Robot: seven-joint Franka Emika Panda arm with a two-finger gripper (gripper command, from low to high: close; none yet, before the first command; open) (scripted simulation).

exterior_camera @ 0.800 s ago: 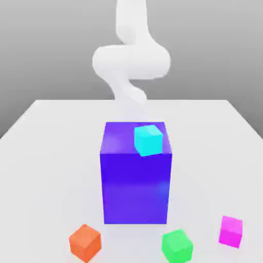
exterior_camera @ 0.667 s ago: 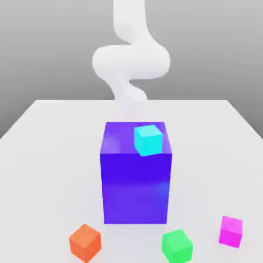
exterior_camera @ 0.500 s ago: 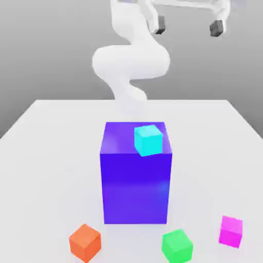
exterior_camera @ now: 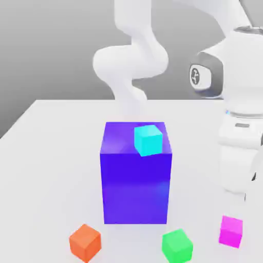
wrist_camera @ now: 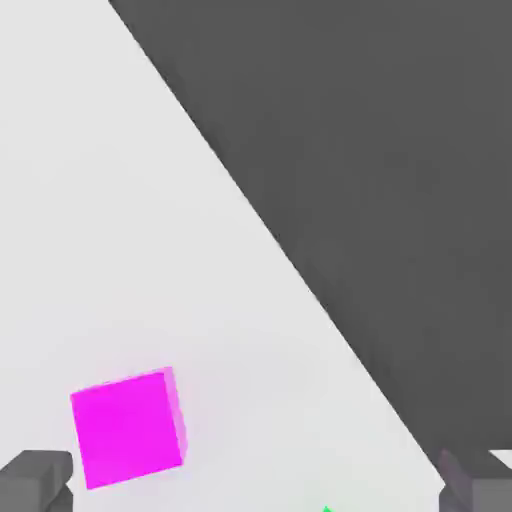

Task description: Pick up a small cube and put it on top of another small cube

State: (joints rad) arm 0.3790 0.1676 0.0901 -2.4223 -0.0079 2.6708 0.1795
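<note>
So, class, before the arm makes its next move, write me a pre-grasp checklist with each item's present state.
1. Gripper open: ok, fingers wide apart.
2. Magenta cube free on the table, nothing on it: ok.
3. Green cube top clear for stacking: ok.
4. Magenta cube centred between the fingers: not ok, it sits toward one finger.
5. Blue block apart from the magenta cube: ok.
6. Fingertips low enough to grip: cannot tell.

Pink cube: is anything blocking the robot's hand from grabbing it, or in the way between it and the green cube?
Nothing visible stands between the open gripper and the pink cube, nor between that and the green cube; only white tabletop separates them.
</note>
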